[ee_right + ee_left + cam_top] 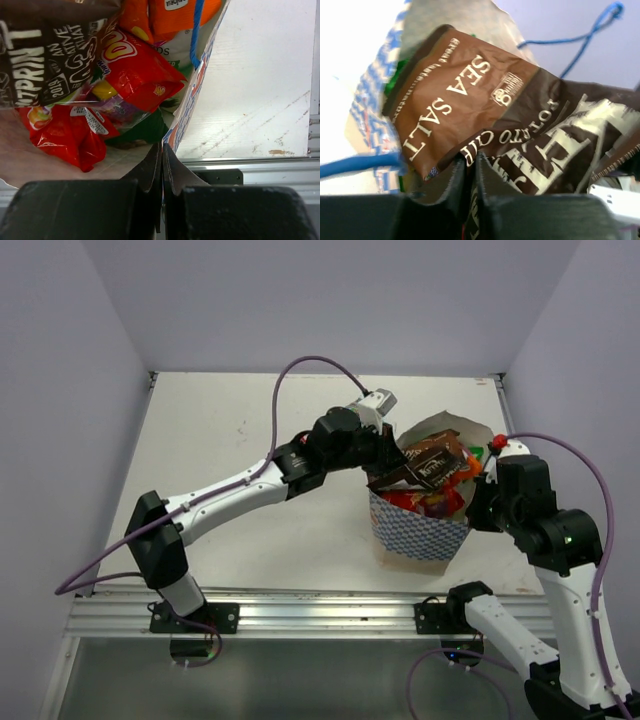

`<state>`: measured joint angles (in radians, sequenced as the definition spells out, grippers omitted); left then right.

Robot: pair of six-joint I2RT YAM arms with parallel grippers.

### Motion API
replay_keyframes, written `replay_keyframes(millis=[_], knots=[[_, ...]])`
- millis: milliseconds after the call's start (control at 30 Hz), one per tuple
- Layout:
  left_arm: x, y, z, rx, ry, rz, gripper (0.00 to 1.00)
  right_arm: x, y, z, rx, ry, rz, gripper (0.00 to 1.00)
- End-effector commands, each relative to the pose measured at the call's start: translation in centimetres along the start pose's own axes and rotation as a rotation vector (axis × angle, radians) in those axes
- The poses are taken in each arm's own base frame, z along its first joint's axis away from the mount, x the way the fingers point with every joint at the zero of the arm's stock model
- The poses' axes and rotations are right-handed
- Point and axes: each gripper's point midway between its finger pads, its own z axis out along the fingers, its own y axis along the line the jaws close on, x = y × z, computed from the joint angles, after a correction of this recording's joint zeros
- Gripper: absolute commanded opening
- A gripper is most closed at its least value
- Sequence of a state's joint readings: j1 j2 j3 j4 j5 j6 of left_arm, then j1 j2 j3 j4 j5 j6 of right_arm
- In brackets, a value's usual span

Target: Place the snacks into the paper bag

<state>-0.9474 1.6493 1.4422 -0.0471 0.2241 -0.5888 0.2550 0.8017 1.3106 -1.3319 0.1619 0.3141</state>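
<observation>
The left end effector is clenched, its two dark fingers pressed nearly together on the lower edge of the brown crisp bag, whose printed face reads "SEA SALT" and fills the middle of the left wrist view. From above, that arm reaches from the lower left of the frame to the centre, holding the brown crisp bag tilted across the open mouth of the paper bag, which stands upright on the pale counter at centre right. The right end effector is also closed, pinching the paper bag's chequered side wall at the right rim; the wall runs down between its fingertips at the bottom centre of the right wrist view. Inside the paper bag lie a red sweet packet at centre, a second red packet at lower left, an orange packet at the top edge, and a patch of dark green packet beneath them. A thin blue string handle hangs along the wall.
</observation>
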Motion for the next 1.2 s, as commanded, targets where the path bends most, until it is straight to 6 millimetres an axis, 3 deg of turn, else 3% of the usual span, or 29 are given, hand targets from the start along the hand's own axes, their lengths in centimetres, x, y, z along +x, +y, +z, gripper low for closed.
replay_keyframes(millis=[0,33,67,100,133,167,200,300,433,567,667,700,733,767,800,833,867,900,933,967,1000,1033,1067,1100,1133,1167], knots=[[-2.7,1.5,1.1,-0.129,-0.068,0.067,0.19,-0.7,0.7,-0.9,-0.049,-0.041,0.006,0.0],[-4.5,-0.1,1.2,-0.108,-0.106,0.089,0.23,-0.7,0.7,-0.8,-0.049,-0.041,0.008,0.0],[-4.7,0.3,1.4,-0.149,-0.101,0.099,0.23,-0.7,0.8,-0.7,-0.05,-0.041,0.008,0.0],[-3.5,1.2,2.8,-0.179,-0.058,0.114,0.23,-0.7,0.8,-0.7,-0.051,-0.04,0.009,0.0],[-4.8,-0.1,3.2,-0.161,-0.069,0.126,0.23,-0.8,0.9,-0.7,-0.052,-0.043,0.013,0.0],[-3.4,1.6,3.6,-0.243,-0.012,0.125,0.22,-1.0,0.9,-0.7,-0.053,-0.046,0.013,0.0],[-1.4,3.0,5.1,-0.277,0.052,0.125,0.22,-1.1,1.0,-0.7,-0.054,-0.047,0.015,0.0],[1.7,4.7,6.3,-0.348,0.183,0.13,0.2,-1.2,0.9,-0.8,-0.053,-0.053,0.017,0.0],[4.2,3.8,6.2,-0.371,0.267,0.19,0.19,-1.1,0.8,-0.9,-0.048,-0.054,0.021,0.0],[4.3,2.6,5.6,-0.405,0.263,0.265,0.19,-1.1,0.8,-0.9,-0.049,-0.054,0.021,0.0],[-0.3,-0.8,4.1,-0.351,0.101,0.291,0.3,-1.1,0.8,-1.0,-0.048,-0.055,0.023,0.0],[-3.8,-3.1,2.3,-0.315,0.004,0.294,0.37,-1.0,0.8,-0.9,-0.049,-0.052,0.023,0.0],[-6.8,-4.9,1.2,-0.286,-0.091,0.29,0.59,-0.9,0.8,-0.9,-0.051,-0.051,0.023,0.0],[-9.4,-5.9,-0.2,-0.29,-0.168,0.285,0.69,-0.9,0.8,-1.0,-0.052,-0.049,0.025,0.0],[-12.4,-7.4,-2.5,-0.279,-0.254,0.284,0.77,-0.9,0.8,-1.0,-0.052,-0.049,0.025,0.0],[-15.7,-9.3,-4.6,-0.252,-0.359,0.271,0.96,-0.9,0.8,-1.0,-0.052,-0.051,0.026,0.0],[-18.7,-10.3,-8.0,-0.268,-0.461,0.262,1.0,-0.9,0.8,-1.0,-0.05,-0.05,0.025,0.0],[-20.1,-10.6,-9.9,-0.28,-0.521,0.257,1.0,-0.9,0.8,-1.1,-0.051,-0.051,0.025,0.0],[-21.3,-9.5,-11.4,-0.353,-0.594,0.236,1.0,-0.9,0.8,-1.1,-0.049,-0.052,0.025,0.0],[-22.5,-9.2,-14.8,-0.392,-0.661,0.229,1.0,-1.0,0.8,-1.2,-0.05,-0.053,0.025,0.0],[-22.8,-7.6,-16.2,-0.459,-0.697,0.213,1.0,-1.0,0.8,-1.3,-0.05,-0.053,0.024,0.0],[-20.5,-4.0,-15.3,-0.562,-0.657,0.216,1.0,-1.0,0.8,-1.3,-0.05,-0.055,0.024,0.0],[-20.1,-2.1,-17.0,-0.613,-0.678,0.147,1.0,-1.1,0.8,-1.4,-0.051,-0.058,0.024,0.0],[-20.1,2.9,-17.9,-0.713,-0.666,0.122,1.0,-1.1,0.8,-1.4,-0.054,-0.058,0.022,0.0],[-18.1,6.9,-17.7,-0.787,-0.589,0.108,1.0,-1.2,0.8,-1.4,-0.055,-0.06,0.025,0.0],[-14.8,10.9,-15.9,-0.811,-0.482,0.059,1.0,-1.2,0.8,-1.4,-0.054,-0.057,0.021,0.0]])
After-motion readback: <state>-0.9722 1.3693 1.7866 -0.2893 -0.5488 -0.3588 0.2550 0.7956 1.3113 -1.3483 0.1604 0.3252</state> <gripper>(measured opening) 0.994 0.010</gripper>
